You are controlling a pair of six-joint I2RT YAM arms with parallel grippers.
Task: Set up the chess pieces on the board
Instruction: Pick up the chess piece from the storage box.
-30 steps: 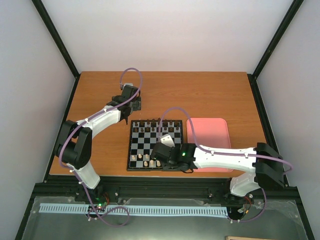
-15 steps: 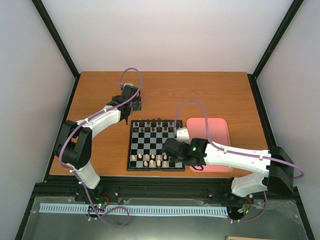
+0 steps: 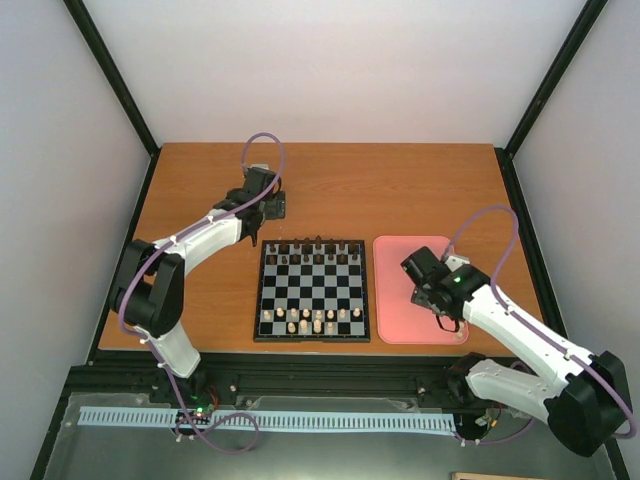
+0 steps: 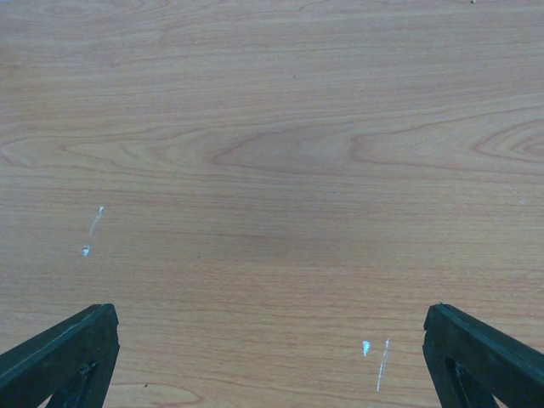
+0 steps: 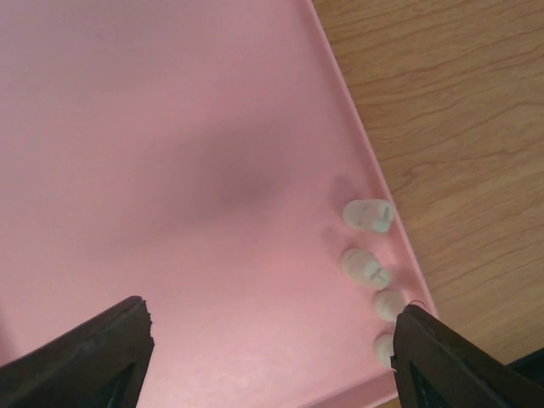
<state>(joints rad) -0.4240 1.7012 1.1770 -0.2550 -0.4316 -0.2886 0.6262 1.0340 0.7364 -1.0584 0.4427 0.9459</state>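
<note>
The black and white board (image 3: 310, 290) lies at mid table. Several pale chess pieces (image 3: 305, 320) stand on its near rows and dark pieces (image 3: 315, 252) on its far rows. My right gripper (image 3: 430, 290) hangs over the pink tray (image 3: 395, 300). In the right wrist view it (image 5: 272, 361) is open and empty. Several cream pieces (image 5: 365, 267) lie in a line along the tray's right rim (image 5: 357, 127), close to the right finger (image 5: 450, 365). My left gripper (image 3: 268, 205) is open and empty over bare wood (image 4: 272, 357), beyond the board's far left corner.
The wooden table (image 3: 400, 190) is framed by black posts and white walls. The pink tray sits right beside the board's right edge. The left arm (image 3: 190, 245) stretches along the table's left side.
My right gripper has swung from the board's near right part to over the pink tray. The left arm has not moved.
</note>
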